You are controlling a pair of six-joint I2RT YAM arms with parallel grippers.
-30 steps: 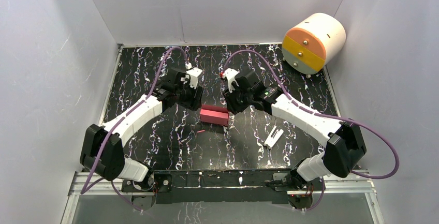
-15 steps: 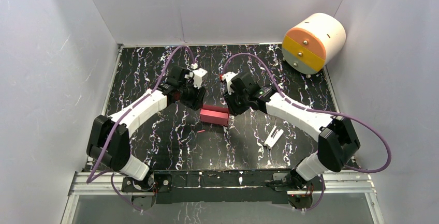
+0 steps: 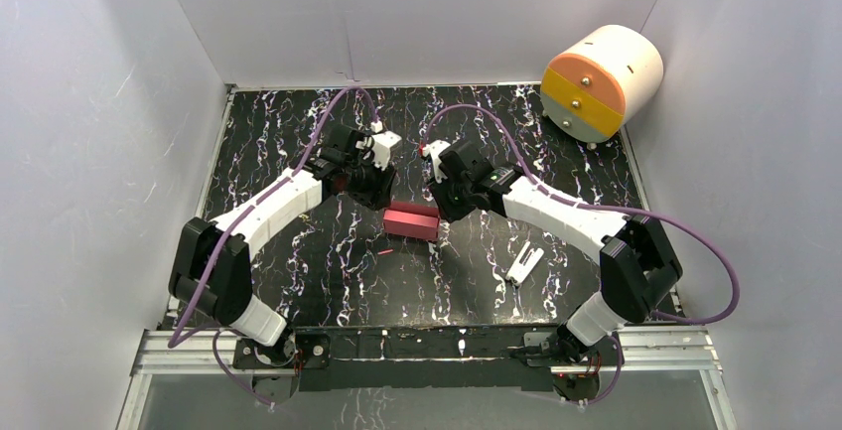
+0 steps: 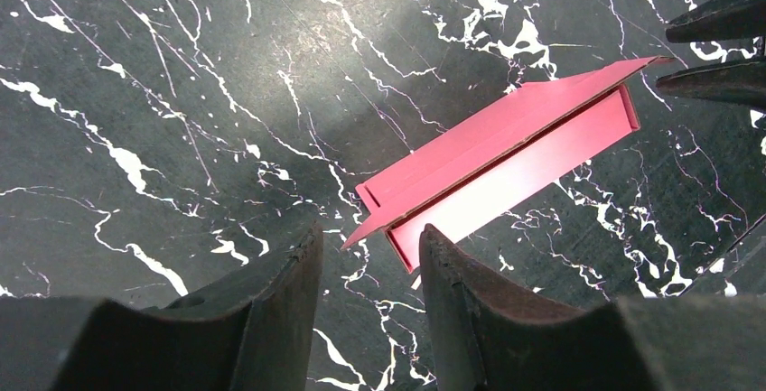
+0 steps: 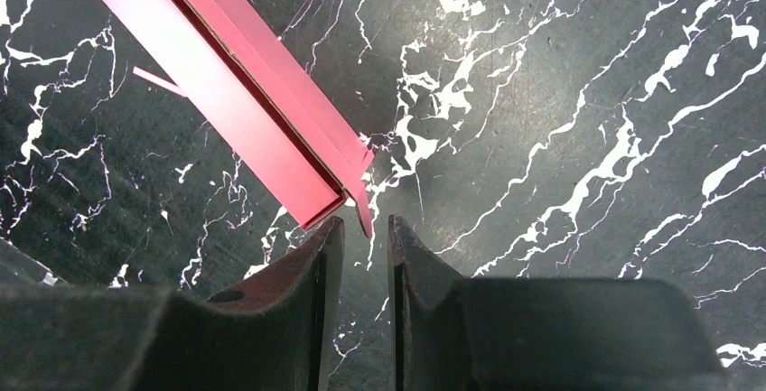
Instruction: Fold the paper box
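Paper box: I see the pink-red paper box (image 3: 411, 221) lying on the black marbled counter (image 3: 298, 251), near the middle, between my two arms.
Box shape: shallow and long, with one broad panel lifted slightly off the body, so a slit shows along its long side. A pointed flap corner juts out at each end.
Left claw: the left claw (image 4: 368, 242) hangs just off the box's left end. Its fingers stand apart with a plain gap and clamp nothing. The flap corner points at that gap.
Right claw: the right claw (image 5: 359, 233) is at the opposite end. Its fingers are only narrowly apart, and the flap tip sits right at the mouth of the gap. I cannot tell whether it touches either finger.
White clip piece: the small white clip (image 3: 523, 264) lies on the counter near the right arm, apart from the box.
Cylinder: the white-and-orange cylinder (image 3: 601, 82) rests in the far right corner.
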